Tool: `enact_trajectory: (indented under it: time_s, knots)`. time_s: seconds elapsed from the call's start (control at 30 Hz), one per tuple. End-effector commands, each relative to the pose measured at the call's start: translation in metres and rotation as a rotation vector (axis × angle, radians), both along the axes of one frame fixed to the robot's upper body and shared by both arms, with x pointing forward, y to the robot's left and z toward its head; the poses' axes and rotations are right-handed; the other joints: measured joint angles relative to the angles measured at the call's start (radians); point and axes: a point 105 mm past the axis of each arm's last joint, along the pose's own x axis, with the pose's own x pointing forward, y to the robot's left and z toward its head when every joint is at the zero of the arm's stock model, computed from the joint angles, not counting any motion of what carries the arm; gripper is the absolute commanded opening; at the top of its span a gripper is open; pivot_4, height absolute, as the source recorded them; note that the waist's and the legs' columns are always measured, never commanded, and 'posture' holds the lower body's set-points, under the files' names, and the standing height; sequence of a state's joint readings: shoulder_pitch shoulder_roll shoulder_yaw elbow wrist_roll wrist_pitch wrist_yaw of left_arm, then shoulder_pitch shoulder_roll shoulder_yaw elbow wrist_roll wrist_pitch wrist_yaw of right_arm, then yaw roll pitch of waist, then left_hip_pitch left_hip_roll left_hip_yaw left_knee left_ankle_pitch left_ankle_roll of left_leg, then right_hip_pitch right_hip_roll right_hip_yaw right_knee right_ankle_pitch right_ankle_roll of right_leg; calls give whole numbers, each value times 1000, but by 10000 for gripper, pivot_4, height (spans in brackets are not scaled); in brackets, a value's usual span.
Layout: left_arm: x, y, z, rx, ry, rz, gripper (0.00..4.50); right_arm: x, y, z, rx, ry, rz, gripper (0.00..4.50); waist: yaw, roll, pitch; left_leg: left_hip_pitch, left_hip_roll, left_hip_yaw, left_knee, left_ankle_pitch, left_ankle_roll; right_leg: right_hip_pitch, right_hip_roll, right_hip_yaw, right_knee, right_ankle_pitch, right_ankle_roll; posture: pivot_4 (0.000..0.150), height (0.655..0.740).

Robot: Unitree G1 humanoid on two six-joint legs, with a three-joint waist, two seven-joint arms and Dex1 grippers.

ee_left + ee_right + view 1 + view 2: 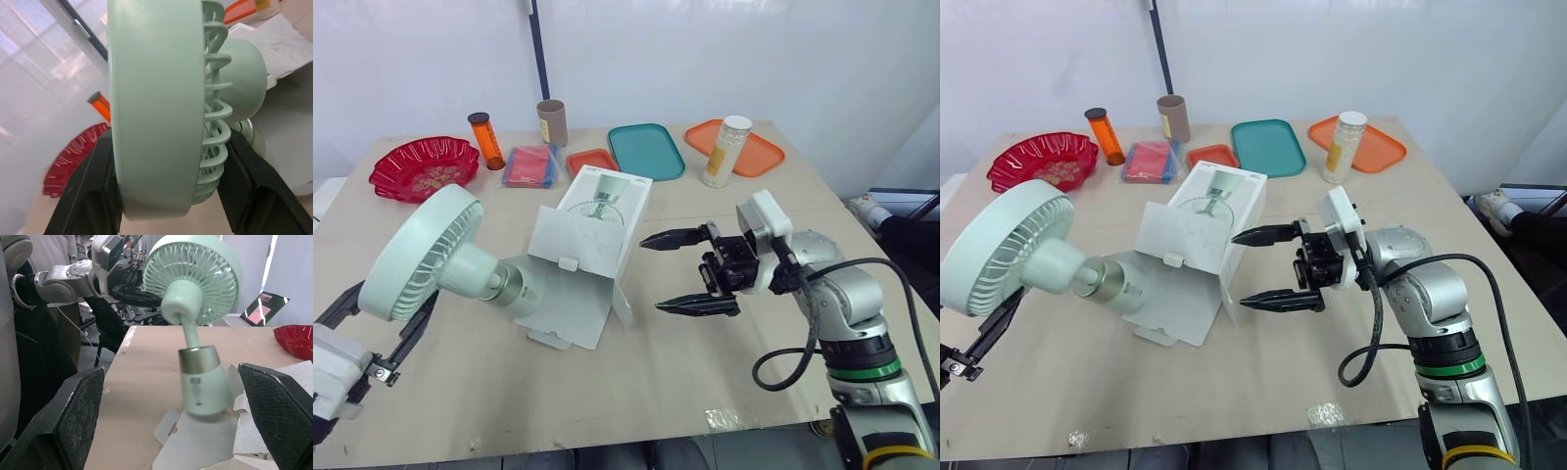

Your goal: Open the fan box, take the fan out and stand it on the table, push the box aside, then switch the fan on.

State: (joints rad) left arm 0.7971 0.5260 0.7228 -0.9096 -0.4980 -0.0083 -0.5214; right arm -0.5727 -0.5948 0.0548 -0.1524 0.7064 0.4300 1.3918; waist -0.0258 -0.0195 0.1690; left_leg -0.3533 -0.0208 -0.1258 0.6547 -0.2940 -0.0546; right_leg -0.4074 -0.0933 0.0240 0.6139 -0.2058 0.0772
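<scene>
Mint-green plastic fan (435, 257), head clamped in left gripper (168, 161) to clear the white cardboard box (592, 235); right gripper (651, 274) gapes wide

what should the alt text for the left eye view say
The left gripper holds a pale green fan by its round head, base tilted over the opened white box on the table. The right gripper is open beside the box; trays, bottles and a red bowl sit behind.

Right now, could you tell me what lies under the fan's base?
The base of the fan hangs over the open white flap of the fan box. The table beneath that flap is covered; contact is unclear.
</scene>
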Motion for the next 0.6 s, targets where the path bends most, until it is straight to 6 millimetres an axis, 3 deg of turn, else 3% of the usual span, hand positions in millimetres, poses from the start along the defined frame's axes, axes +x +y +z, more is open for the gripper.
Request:
enact_trajectory:
  time_s: [0.03,0.47,0.6]
  knots:
    - [-13,-11,8,22,-4,-46,22542,-2,0,9,14,-45,18,45000,0,0,0,0,0,0,0,0,0,0,0,0,0,0,0,1500,7384]
    - [-17,29,29,49,-51,115,22542,-2,7,12,29,-34,62,45000,1,0,0,1,1,1,0,-1,0,0,1,0,0,0,-1,1500,7384]
    - [-13,38,26,33,-48,158,22542,-1,11,13,35,-33,68,45000,1,0,0,1,1,1,0,-1,0,0,1,0,0,-1,-1,1500,7384]
